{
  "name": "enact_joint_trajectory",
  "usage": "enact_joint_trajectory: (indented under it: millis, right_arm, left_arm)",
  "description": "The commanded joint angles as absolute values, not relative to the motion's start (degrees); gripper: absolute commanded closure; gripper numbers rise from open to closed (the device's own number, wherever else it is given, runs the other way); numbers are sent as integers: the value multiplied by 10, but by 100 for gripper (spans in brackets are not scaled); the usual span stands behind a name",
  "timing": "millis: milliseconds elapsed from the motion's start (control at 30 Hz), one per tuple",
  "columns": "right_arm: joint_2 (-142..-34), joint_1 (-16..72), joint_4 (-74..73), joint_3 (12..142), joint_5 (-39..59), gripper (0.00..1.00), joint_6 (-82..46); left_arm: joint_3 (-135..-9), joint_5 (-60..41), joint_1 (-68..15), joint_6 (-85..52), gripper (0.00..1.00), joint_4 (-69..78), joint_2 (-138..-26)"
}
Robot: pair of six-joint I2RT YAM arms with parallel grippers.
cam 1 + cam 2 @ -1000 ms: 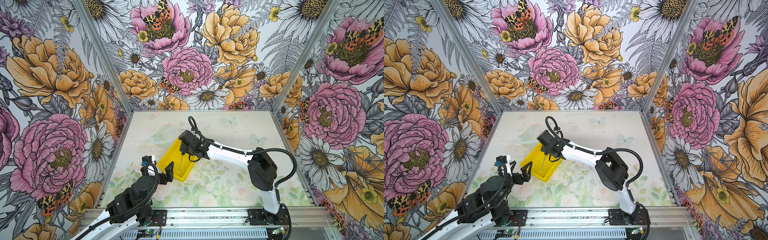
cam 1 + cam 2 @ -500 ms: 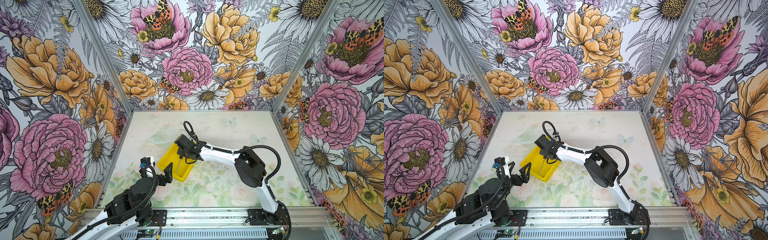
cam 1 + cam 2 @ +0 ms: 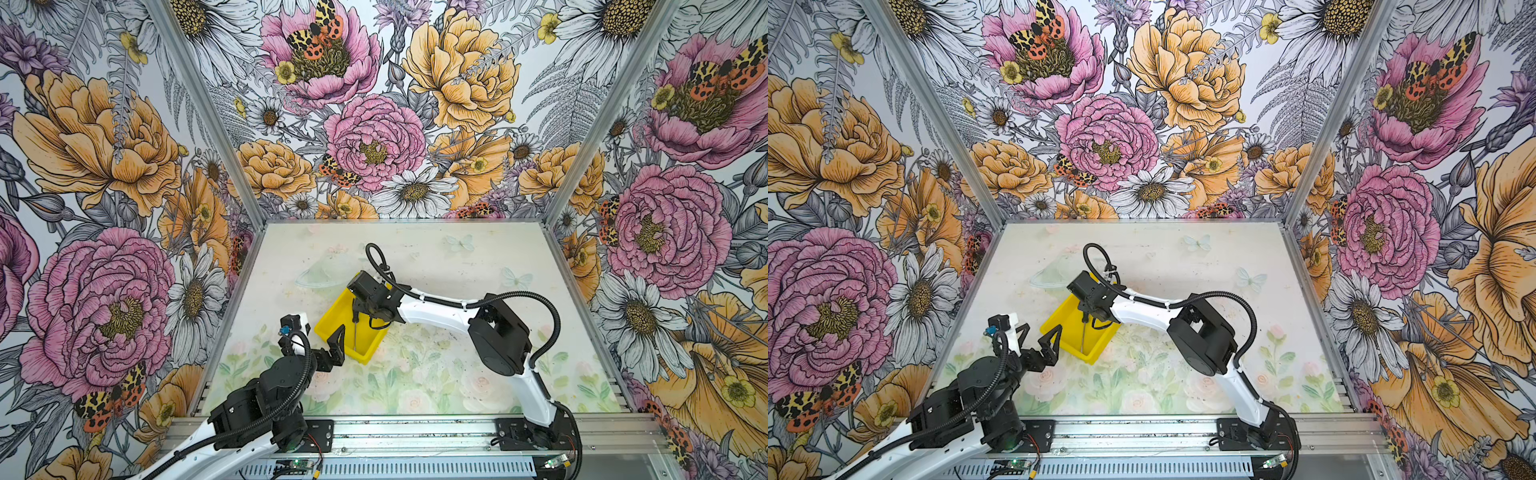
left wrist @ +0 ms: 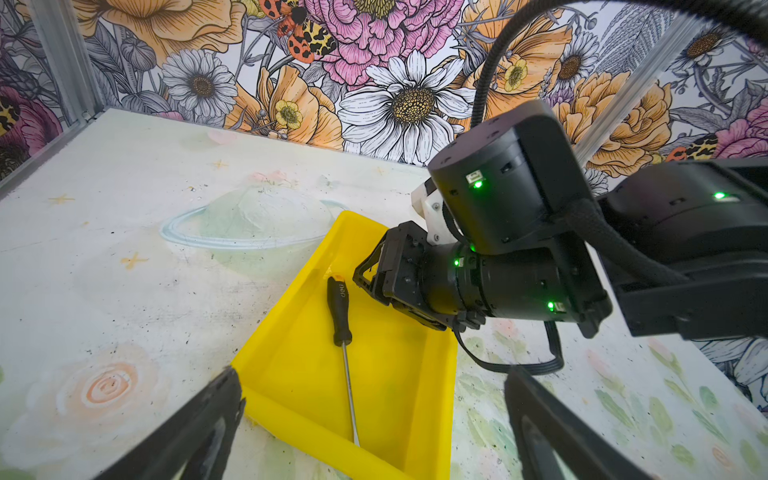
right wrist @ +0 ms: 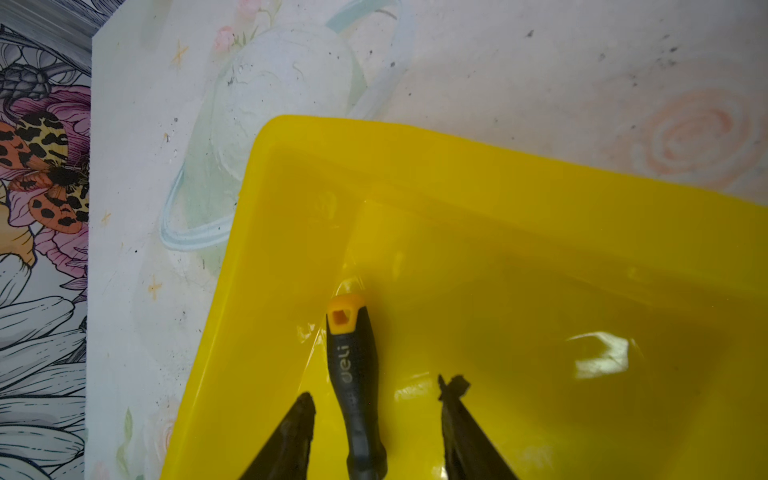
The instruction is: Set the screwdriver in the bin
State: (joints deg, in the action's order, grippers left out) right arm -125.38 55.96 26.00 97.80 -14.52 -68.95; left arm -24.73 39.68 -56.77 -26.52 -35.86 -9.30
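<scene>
Right gripper (image 5: 380, 388): jaws apart, clamping nothing. The screwdriver (image 5: 351, 365) lies flat between them on the floor of the bin (image 5: 540, 174), with a clear gap on each side of its handle. Left gripper (image 4: 374, 376): jaws apart, empty, just beside the bin's near end.

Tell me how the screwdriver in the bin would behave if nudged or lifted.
The screwdriver probably rolls if nudged: rounded handle lying flat on the bin's glossy floor. Likely stiff, and heavier at the handle end: thin metal shaft, thick handle. The smooth shaft may slip when pinched.
</scene>
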Motion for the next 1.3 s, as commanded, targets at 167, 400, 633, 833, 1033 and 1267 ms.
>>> enact_joint_trajectory:
  millis: [167,400,633,833,1033,1267]
  right_arm:
    - [-1189,568,250,982,-184,40,-632]
    - [-1083,570,251,917,-222,22,-553]
    - [-910,569,251,765,-286,2,-454]
    - [-733,563,256,639,-362,0,-339]
    - [-528,534,263,503,-466,1,-259]
    - [-362,387,258,369,-447,1,-166]
  left_arm:
    - [-246,411,-571,-269,1,-366,-87]
    - [-245,413,-571,-265,1,-367,-94]
    - [-248,417,-567,-266,1,-366,-118]
    - [-258,438,-559,-267,1,-357,-166]
    - [-273,477,-548,-279,1,-342,-219]
    - [-306,465,-520,-253,1,-326,-280]
